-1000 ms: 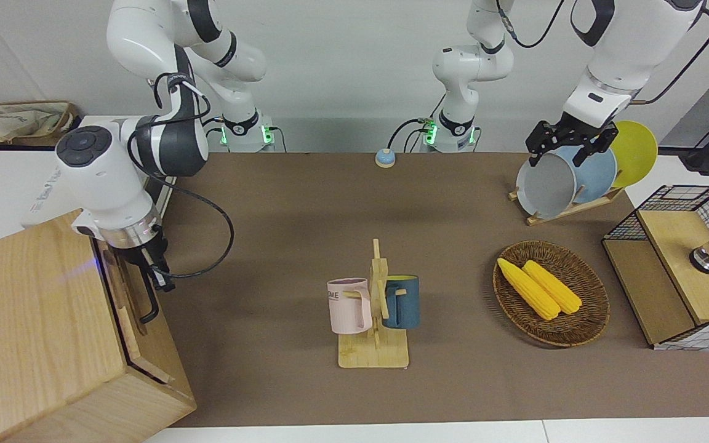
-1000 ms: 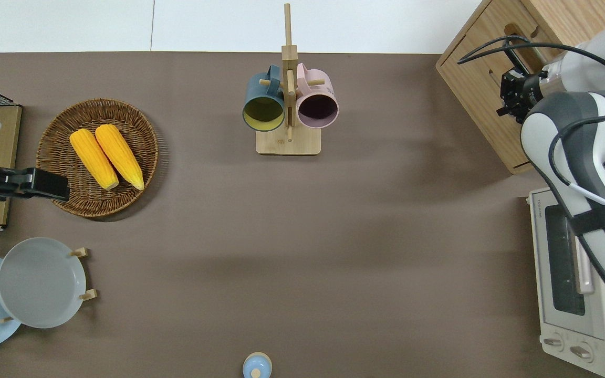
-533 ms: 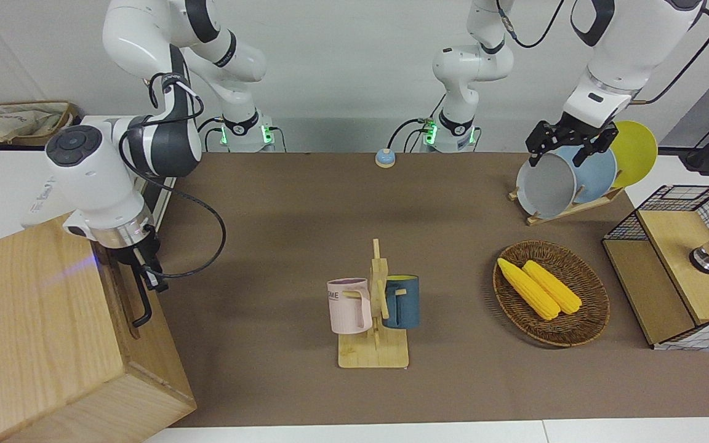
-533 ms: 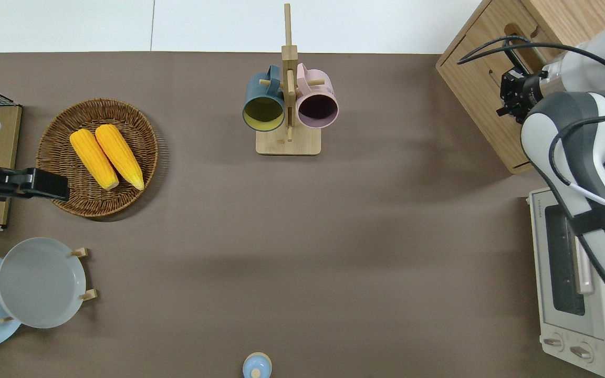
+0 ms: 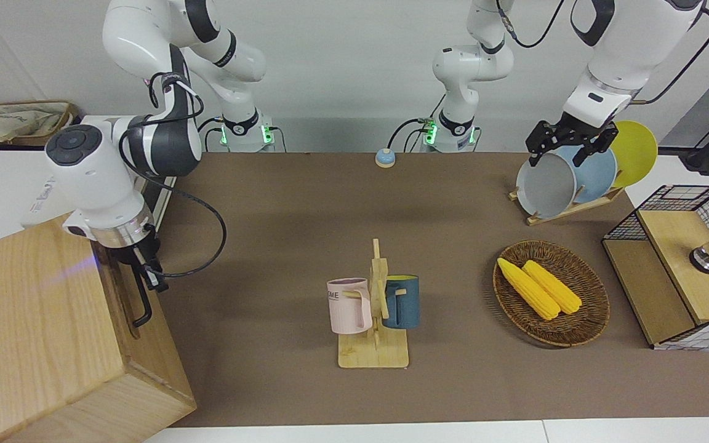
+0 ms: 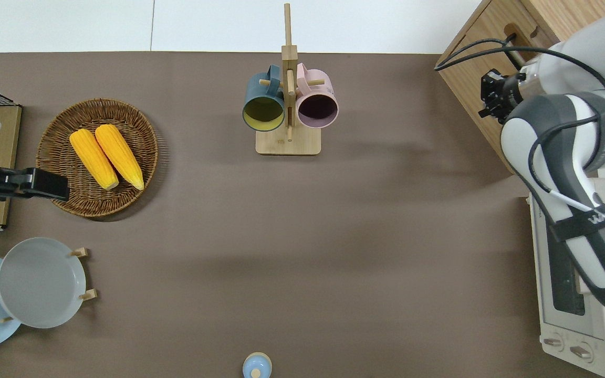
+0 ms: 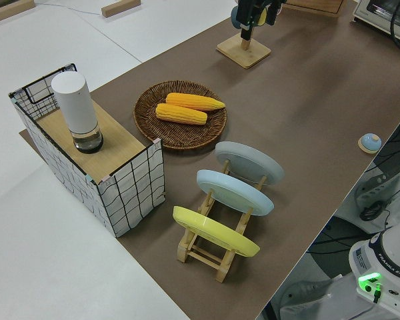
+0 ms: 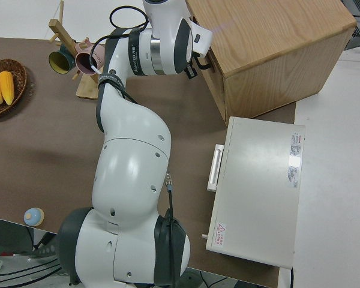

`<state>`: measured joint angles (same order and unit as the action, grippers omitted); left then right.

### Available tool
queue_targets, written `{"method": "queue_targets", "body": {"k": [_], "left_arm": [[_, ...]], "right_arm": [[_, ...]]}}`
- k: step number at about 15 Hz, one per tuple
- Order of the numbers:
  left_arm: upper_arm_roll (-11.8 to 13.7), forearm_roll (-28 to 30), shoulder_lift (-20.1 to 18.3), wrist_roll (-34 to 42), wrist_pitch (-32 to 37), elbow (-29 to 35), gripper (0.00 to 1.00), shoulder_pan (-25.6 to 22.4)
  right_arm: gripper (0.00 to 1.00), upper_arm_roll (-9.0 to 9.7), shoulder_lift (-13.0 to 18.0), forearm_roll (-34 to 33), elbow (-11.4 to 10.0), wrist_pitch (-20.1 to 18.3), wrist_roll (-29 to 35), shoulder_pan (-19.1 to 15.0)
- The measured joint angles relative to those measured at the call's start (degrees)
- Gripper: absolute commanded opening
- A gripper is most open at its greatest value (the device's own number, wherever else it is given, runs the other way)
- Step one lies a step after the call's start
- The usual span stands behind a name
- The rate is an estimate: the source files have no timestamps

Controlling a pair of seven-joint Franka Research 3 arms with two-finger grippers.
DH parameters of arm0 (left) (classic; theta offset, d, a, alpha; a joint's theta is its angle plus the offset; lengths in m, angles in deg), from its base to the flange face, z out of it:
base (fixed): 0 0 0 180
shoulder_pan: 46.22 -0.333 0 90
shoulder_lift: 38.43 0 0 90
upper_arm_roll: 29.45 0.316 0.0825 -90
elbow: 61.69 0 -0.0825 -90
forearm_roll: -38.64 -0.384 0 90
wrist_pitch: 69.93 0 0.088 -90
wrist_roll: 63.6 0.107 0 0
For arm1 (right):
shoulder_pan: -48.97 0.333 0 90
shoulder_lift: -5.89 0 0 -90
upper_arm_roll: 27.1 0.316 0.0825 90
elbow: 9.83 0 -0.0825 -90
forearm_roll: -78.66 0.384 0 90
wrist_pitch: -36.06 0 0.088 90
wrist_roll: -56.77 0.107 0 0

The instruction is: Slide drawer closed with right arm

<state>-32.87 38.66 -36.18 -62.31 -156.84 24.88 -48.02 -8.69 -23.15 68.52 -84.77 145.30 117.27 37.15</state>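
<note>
Just beside fingers (image 5: 145,267): drawer (image 5: 125,294) handle (image 5: 144,301).

Right arm (image 5: 93,178): bulky white jointed links, forearm bent downward, silver wrist ring with small blue light, black cable looping from the wrist. Right gripper (image 5: 145,271): black, two-finger, pointing down; finger spacing not discernible. Left arm (image 5: 622,49): white, parked, wrist angled downward. Left gripper (image 5: 570,144): black, fingers spread apart.
</note>
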Motion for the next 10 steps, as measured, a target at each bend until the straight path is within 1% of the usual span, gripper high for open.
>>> {"method": "queue_targets", "body": {"k": [2,4,7,8,10], "left_arm": [[0.0,0.0,0.0,0.0,0.0,0.0,0.99,0.0],[0.0,0.0,0.0,0.0,0.0,0.0,0.99,0.0],[0.0,0.0,0.0,0.0,0.0,0.0,0.99,0.0],[0.0,0.0,0.0,0.0,0.0,0.0,0.99,0.0],[0.0,0.0,0.0,0.0,0.0,0.0,0.99,0.0]], "right_arm": [[0.0,0.14,1.2,0.0,-0.3,-1.8,-0.8,2.4],[0.0,0.31,3.7,0.0,-1.6,-3.9,-4.5,4.5],[0.0,0.48,9.3,0.1,-5.4,-7.1,-11.9,6.4],[0.0,0.54,11.4,0.6,-6.7,-8.1,-14.5,6.8],[0.0,0.55,14.9,2.9,-8.8,-9.4,-19.2,7.1]]}}
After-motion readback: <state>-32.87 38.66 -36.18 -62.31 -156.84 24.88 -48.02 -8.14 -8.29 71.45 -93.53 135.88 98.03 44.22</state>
